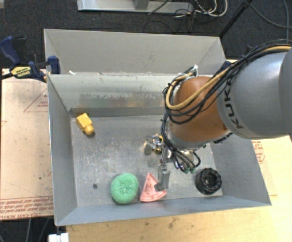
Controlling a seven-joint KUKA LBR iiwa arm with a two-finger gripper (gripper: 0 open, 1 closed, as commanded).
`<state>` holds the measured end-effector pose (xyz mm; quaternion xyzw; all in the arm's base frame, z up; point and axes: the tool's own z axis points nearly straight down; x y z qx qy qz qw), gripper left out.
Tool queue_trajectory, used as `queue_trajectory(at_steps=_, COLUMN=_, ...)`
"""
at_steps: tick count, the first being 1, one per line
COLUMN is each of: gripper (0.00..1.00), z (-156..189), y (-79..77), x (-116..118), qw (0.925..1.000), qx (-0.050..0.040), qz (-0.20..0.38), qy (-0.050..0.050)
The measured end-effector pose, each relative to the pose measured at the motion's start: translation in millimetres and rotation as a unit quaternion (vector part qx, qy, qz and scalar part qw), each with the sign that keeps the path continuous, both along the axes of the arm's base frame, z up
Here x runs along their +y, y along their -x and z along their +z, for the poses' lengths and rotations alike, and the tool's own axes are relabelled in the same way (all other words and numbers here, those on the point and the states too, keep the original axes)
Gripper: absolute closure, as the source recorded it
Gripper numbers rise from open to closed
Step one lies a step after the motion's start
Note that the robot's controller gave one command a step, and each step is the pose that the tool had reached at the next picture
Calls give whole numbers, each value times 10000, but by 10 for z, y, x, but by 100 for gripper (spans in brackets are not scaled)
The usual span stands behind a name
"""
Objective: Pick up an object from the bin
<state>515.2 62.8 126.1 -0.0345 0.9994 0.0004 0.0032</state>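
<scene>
Status: pick not done. Nothing is off the floor of the bin (60,150) as far as I can see.

The gripper (162,179) is low in the front part of the bin, with its tip at the upper right edge of a pink wedge (148,192). It's either touching the wedge or just above it, can't separate the two from this angle. Can't tell how far the gripper is open, and I see nothing clearly held in it. Not calling it a grasp.

Left to do, by my read: close on the wedge, lift it, clear the rim.

The wedge is a flat, pale pink, roughly triangular slice with a curved lower edge. It lies flat near the front wall, about mid-width. It looks thin, so probably awkward to pinch from above.

Neighbours:
- green ball (124,188), just left of the wedge, close but apart
- black ring-shaped part (208,180) to the right, near
- yellow block (85,123), well apart at back left
</scene>
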Motion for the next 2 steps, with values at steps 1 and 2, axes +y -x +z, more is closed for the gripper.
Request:
queue_trajectory(at_steps=1, gripper=0, z=-309, y=-253, x=69, qw=9999, qx=15, qz=148, qy=-2)
queue_trajectory(at_steps=2, gripper=0, z=-459, y=35, x=131, qw=9990, qx=17, qz=444, qy=1)
